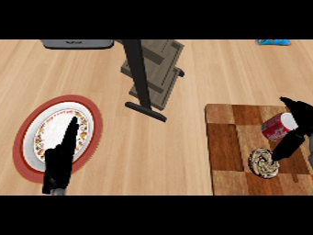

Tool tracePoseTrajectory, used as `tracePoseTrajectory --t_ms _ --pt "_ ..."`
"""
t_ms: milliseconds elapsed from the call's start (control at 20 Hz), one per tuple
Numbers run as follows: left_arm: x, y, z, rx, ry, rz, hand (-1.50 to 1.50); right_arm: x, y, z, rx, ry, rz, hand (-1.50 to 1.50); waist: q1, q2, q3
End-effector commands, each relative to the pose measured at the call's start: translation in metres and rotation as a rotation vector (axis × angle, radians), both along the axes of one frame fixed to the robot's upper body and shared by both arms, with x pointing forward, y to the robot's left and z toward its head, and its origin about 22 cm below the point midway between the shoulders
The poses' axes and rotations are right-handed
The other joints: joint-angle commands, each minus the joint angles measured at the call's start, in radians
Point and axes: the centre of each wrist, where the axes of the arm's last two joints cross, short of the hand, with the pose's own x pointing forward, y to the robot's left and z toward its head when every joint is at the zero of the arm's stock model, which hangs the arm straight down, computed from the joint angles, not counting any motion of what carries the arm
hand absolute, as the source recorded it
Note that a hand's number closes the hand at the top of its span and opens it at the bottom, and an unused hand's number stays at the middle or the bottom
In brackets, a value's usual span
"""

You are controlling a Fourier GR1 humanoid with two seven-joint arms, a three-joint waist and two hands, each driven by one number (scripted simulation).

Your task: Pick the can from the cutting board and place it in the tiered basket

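— Why's the tiered basket (152, 69) well apart from the cutting board (226, 151)?

— It's the drop-off. The left hand (60, 151) rests straight-fingered over the plate (84, 120), idle. The right hand (306, 120) reaches in open beside the can (275, 127), on the board.

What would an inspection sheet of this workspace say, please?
Surface: wooden counter; board at right.
Job's things: can on the board; basket at far centre.
Clutter: plate at left; pastry on the board, beside the can.
Hands: left hand open over the plate; right hand open at the can.
Cables: nothing seen.
Surroundings: grey appliance and blue item at far edge.
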Motion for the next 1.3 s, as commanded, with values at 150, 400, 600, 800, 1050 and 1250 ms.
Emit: tracePoseTrajectory --t_ms 150,400,600,800,1050,1250 --pt "-0.008 0.002 -0.009 -0.007 0.034 -0.001 0.0 0.011 -0.001 -0.002 0.017 0.06 -0.025 -1.5 0.001 0.004 -0.005" --pt "-0.02 0.019 -0.013 -0.014 0.039 -0.016 0.0 0.003 -0.023 -0.042 0.03 0.053 -0.034 -1.5 0.003 0.005 -0.004" --pt "-0.007 -0.005 -0.002 -0.004 0.037 0.008 0.0 0.001 -0.007 -0.026 0.017 0.025 0.003 1.5 -0.002 0.004 -0.005" --pt "0.01 -0.004 0.001 -0.016 0.028 0.014 0.0 0.015 -0.009 -0.042 0.055 0.002 0.055 1.5 0.0 0.005 -0.005" --pt "-0.003 0.002 -0.003 -0.017 0.045 -0.021 0.0 0.022 -0.024 -0.05 -0.089 -0.072 0.148 1.5 0.007 0.006 -0.004" --pt "-0.018 0.022 -0.021 -0.01 0.043 0.002 0.0 0.025 0.003 -0.041 -0.053 -0.203 0.092 1.5 0.004 0.005 -0.005"
